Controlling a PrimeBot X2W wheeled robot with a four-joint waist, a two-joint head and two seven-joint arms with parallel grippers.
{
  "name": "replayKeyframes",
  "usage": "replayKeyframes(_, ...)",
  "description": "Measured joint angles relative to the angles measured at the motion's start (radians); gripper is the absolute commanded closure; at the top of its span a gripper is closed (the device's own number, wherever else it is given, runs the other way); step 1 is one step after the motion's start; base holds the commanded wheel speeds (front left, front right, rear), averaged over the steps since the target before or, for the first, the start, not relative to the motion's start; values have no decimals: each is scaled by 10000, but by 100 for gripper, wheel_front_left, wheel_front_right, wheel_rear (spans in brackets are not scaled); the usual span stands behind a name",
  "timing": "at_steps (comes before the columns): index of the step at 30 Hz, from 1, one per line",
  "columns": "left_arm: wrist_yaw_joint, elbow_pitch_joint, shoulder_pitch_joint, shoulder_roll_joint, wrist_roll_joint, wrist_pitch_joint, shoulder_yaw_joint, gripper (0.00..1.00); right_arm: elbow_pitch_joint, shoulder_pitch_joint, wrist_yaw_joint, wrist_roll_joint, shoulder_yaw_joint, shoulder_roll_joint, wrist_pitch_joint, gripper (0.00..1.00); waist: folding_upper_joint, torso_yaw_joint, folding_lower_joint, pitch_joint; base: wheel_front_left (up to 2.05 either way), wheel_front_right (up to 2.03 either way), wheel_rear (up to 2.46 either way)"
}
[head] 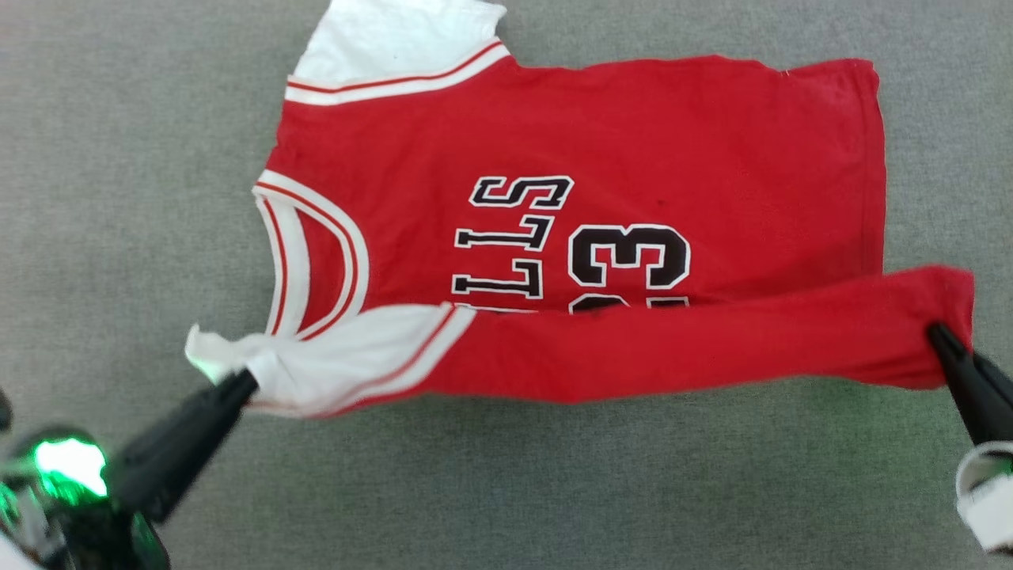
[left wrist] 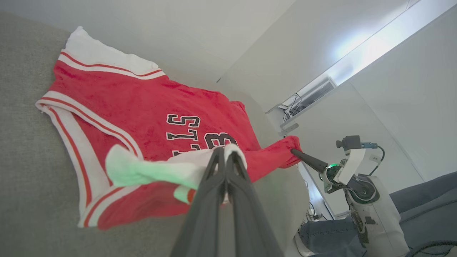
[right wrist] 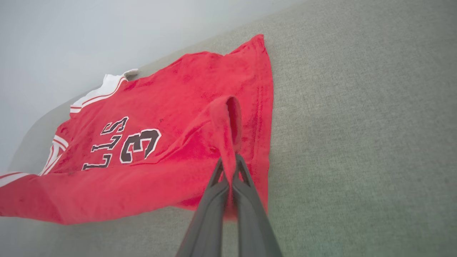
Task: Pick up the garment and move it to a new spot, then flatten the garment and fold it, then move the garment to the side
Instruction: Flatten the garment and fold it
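Jaws pinched tight on cloth both sides: left gripper [head: 247,381] clamps the white sleeve, right gripper [head: 940,336] clamps a red hem corner of the red jersey-style T-shirt [head: 633,150] with black-and-white lettering. The shirt's near edge is lifted and part covers the lettering, rest flat on the grey woven fabric surface [head: 554,491]. Both arms come in low from the near corners, fingers angled inward; open grey surface left, right and near, pale wall [left wrist: 185,32] beyond the far edge.

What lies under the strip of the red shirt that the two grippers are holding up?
The garment's own front, which lies flat on the grey cloth surface. The strip hides part of the chest lettering, so the rest cannot be read.
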Motion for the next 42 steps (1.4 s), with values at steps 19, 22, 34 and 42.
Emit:
replayKeyframes(19,2,4134,-3941,-1187,-173,2654,-711,100,2493,-1956,0,-1342,1085,4,-834,100,0,-391,0,1240,0,0,0)
replayKeyframes(22,0,4623,-4109,-1133,82,2474,-1083,100,2750,-2216,0,-1505,1285,-6,-1099,100,0,-485,0,1446,0,0,0)
replayKeyframes(34,-4,5419,-5146,-437,784,1179,-3227,0,3327,-2530,4,-1638,1653,-19,-2061,6,0,-698,0,1588,0,0,0)
replayKeyframes(42,0,5542,-5720,840,1586,512,-4803,0,2836,-2354,0,-1735,1103,0,-2065,0,0,-660,0,850,0,0,0)
